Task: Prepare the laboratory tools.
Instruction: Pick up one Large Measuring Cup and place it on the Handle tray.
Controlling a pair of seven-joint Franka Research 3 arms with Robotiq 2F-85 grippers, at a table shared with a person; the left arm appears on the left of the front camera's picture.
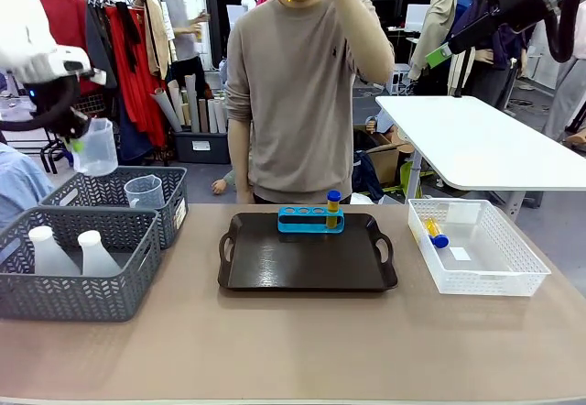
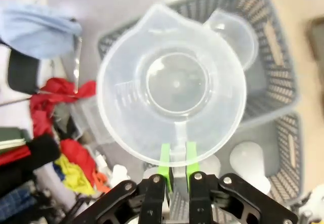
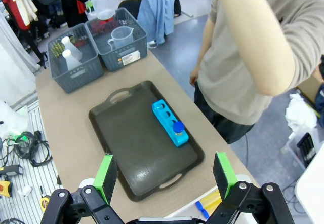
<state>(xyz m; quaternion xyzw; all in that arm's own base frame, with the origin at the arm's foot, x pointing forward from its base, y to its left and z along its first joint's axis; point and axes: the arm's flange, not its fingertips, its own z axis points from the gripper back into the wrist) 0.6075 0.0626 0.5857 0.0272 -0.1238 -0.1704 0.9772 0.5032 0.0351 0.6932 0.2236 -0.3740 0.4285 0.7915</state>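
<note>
My left gripper is shut on the handle of a clear measuring beaker, held in the air above the grey baskets; from the front the beaker hangs at the upper left. A second clear beaker stands in the far grey basket. Two white flasks stand in the near grey basket. One orange tube with a blue cap stands in the blue rack on the black tray. My right gripper is open, high up at the right.
A white mesh basket at the right holds an orange tube. A person stands at the far side of the table behind the tray, one arm raised. A white table stands at the back right. Bare tabletop lies in front of the tray.
</note>
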